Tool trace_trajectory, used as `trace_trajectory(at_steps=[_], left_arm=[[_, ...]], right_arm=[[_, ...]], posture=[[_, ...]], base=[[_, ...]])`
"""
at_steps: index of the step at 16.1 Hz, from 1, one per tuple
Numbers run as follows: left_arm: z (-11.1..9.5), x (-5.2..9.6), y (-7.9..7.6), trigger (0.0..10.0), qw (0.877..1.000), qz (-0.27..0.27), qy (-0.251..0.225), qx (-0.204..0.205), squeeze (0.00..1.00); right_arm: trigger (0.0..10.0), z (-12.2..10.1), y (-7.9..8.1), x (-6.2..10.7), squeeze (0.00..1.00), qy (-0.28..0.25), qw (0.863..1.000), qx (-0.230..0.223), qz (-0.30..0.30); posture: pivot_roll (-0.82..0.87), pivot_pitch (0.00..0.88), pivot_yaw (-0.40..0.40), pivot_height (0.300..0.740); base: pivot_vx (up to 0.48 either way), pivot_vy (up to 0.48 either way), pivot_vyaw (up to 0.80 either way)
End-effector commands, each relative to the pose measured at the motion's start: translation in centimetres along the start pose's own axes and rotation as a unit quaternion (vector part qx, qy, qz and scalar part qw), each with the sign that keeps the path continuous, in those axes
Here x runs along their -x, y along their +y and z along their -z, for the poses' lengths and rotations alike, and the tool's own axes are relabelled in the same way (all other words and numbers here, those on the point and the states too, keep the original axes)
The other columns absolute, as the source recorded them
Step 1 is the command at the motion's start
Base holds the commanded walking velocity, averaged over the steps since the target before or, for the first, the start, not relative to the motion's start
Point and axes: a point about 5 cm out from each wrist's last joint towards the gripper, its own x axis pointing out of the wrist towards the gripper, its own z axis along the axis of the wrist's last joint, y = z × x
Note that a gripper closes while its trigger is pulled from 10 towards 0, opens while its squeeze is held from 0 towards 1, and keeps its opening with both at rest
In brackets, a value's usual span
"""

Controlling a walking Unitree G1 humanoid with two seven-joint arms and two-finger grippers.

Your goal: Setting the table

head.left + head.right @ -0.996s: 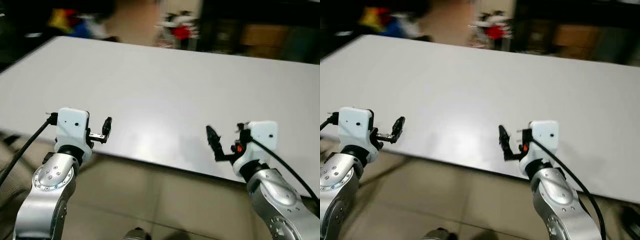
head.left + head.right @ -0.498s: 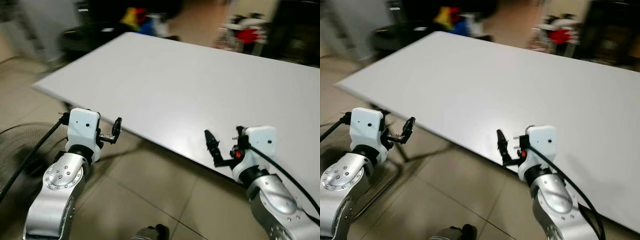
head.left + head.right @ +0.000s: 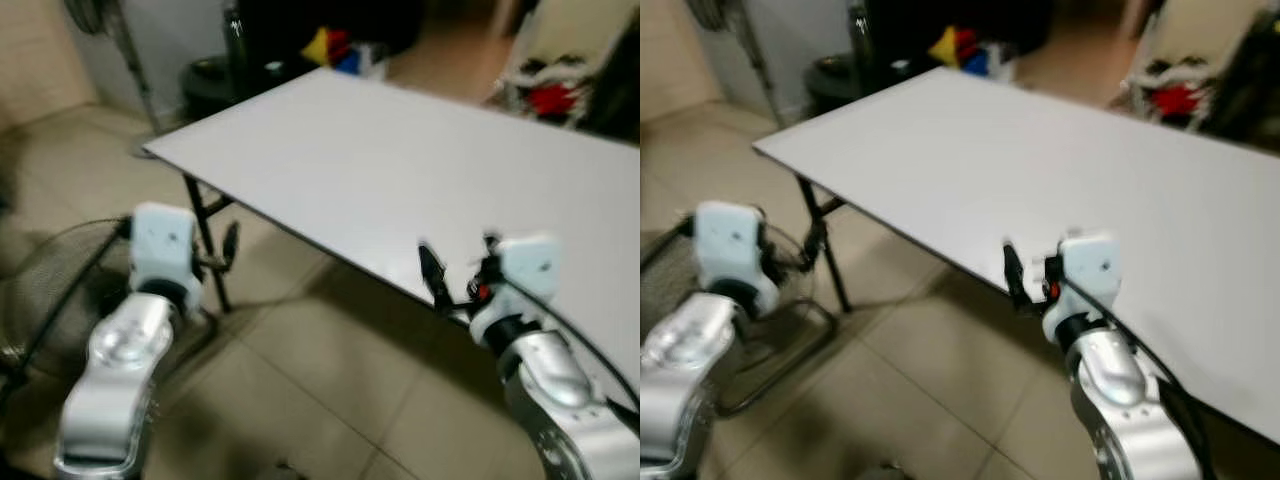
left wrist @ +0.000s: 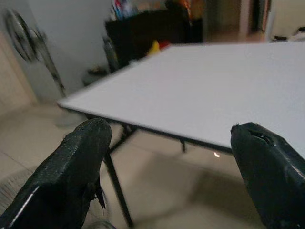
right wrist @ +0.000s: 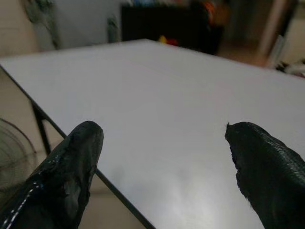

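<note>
A bare white table stretches from its left corner towards the right, with nothing lying on its top. My left gripper hangs over the tiled floor, just left of the table's front edge near the black table leg. In its wrist view the left gripper is open and holds nothing. My right gripper is at the table's front edge. The right wrist view looks across the white top, with the right gripper open and holding nothing.
A round floor fan lies on the tiles at my left. A standing fan, a dark bin and colourful toys sit beyond the table's far left corner. Beige tiled floor runs below the table edge.
The camera has swung left, so the table has slid to the right of the picture and its left corner, leg and the floor fan have come into view. Both arms have moved with the camera.
</note>
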Motion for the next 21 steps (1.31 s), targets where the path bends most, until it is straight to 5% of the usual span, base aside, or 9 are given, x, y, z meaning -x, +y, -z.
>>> trace_trajectory(at_steps=[1,7,8,11,15,21], left_arm=[[-0.3,-0.2,-0.2,10.0,1.0,0.002,-0.005,-0.011,0.0],[-0.9,-0.7,0.3,10.0,1.0,-0.001,-0.009,-0.014,0.0],[-0.8,-0.7,0.2,10.0,1.0,-0.001,-0.007,-0.014,0.0],[-0.8,-0.5,0.2,10.0,1.0,-0.005,-0.005,-0.011,0.0],[-1.1,-0.4,0.1,10.0,1.0,-0.009,-0.006,-0.008,0.0],[-1.4,-0.5,-0.1,10.0,1.0,-0.008,-0.005,-0.002,0.0]], right_arm=[[10.0,-0.4,-0.7,-0.2,1.0,-0.01,1.0,0.007,0.024],[10.0,-0.1,0.0,-0.8,1.0,0.004,0.999,-0.035,0.019],[10.0,-0.3,0.0,-0.9,0.0,0.007,0.999,-0.039,0.014],[10.0,-1.4,0.3,-1.1,0.0,-0.052,0.999,-0.007,-0.004],[10.0,-0.7,0.8,-1.1,0.0,-0.01,0.998,-0.056,-0.041],[10.0,-0.7,0.6,-1.6,0.0,-0.005,0.997,-0.073,-0.031]], posture=[[0.06,0.0,0.079,0.74],[0.06,0.0,0.085,0.74],[0.07,0.0,0.078,0.74],[0.07,0.0,0.068,0.74],[0.08,0.0,0.06,0.74],[0.09,0.0,0.065,0.74]], base=[[0.0,0.262,0.8],[0.0,0.264,0.46],[0.0,0.266,0.0],[0.0,0.262,0.0],[0.0,0.265,0.0],[0.0,0.265,0.0]])
